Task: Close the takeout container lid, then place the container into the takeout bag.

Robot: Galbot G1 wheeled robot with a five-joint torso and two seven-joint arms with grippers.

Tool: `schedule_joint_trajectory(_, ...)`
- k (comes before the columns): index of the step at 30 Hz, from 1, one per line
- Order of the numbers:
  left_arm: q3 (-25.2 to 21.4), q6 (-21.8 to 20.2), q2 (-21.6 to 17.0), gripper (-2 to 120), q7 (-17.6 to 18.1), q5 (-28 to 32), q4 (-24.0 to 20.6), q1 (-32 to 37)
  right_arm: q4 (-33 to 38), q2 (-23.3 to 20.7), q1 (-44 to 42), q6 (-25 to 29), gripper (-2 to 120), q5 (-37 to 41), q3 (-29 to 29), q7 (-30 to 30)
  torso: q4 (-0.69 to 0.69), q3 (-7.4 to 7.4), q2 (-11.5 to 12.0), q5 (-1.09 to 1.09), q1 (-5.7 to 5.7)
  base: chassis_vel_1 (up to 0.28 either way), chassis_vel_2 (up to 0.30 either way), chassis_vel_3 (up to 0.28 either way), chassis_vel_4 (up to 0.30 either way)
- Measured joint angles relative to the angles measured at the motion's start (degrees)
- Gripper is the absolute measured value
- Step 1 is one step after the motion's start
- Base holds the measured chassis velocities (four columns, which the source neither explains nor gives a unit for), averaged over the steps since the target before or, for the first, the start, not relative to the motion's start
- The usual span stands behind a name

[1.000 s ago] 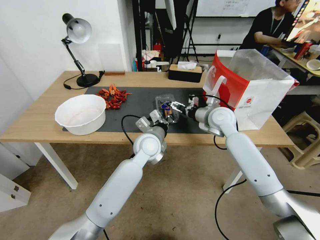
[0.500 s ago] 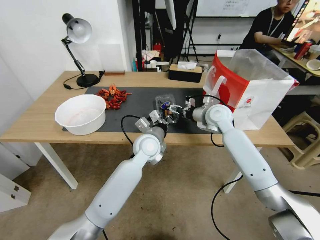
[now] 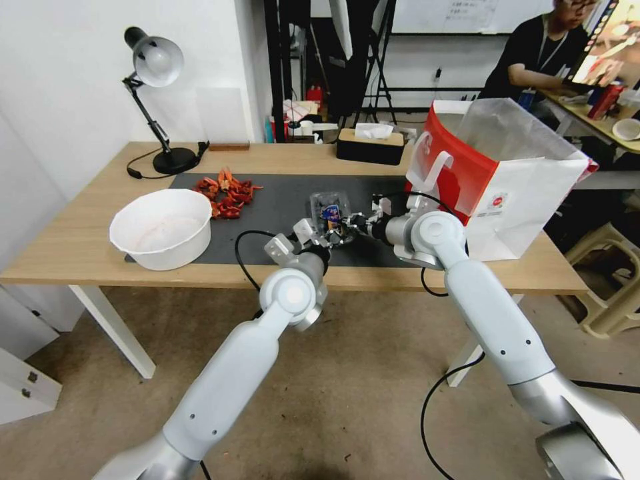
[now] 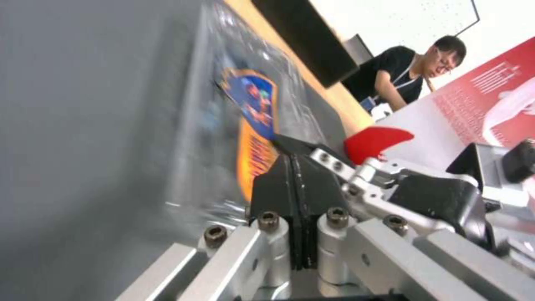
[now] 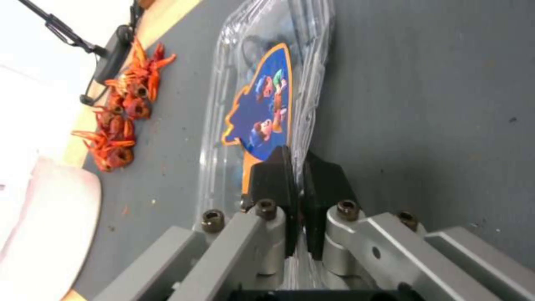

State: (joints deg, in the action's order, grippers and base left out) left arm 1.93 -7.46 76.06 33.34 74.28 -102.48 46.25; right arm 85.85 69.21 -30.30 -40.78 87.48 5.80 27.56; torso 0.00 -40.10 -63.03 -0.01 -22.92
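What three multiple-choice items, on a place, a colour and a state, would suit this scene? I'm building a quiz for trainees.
1. Where does the takeout container lie? A on the dark mat B in the white bowl C in the takeout bag
2. What colour are the crayfish? A green B red C blue
3. How is the right gripper? A wide open B shut on the container's edge C holding the lamp

Key: 1 A, it rests on the mat between both grippers. 2 B, a red pile beside the bowl. 3 B, its pads pinch the clear rim.
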Motion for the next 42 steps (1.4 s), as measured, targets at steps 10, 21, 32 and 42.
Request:
schedule_joint_trajectory(10, -7.9, 3.4, -7.8, 0, -9.8, -20.8, -10.6, 15.6, 1.7, -0.3, -1.6, 0.3, 0, 0.8, 2.0, -1.6, 0.04, 0.01, 0.0, 0.0, 0.01, 0.0, 0.0, 0.0, 0.0)
schedule_joint_trajectory(21, -12.6, 12.0, -13.9, 32, -13.6, -48.0, -13.0, 28.7, 6.8, -3.1, -6.2, 1.7, 0, 2.3, 5.7, -2.1, 0.03, 0.01, 0.0, -0.01, 0.02, 0.0, 0.0, 0.0, 0.0)
schedule_joint_trajectory(32, -19.3, 10.5, -13.9, 71, -11.5, -55.8, -14.0, 39.3, 7.1, -2.8, -6.3, 2.0, 0, 2.7, 5.8, -2.5, 0.0, 0.01, 0.0, 0.01, 0.01, 0.0, 0.0, 0.0, 0.0)
schedule_joint_trajectory(42, -20.3, 13.1, -11.5, 99, -11.3, -57.4, -13.0, 44.5, 8.8, -3.3, -6.2, 3.3, 0, 3.5, 6.1, -3.6, -0.01, 0.0, 0.0, 0.02, 0.01, 0.0, 0.0, 0.0, 0.0)
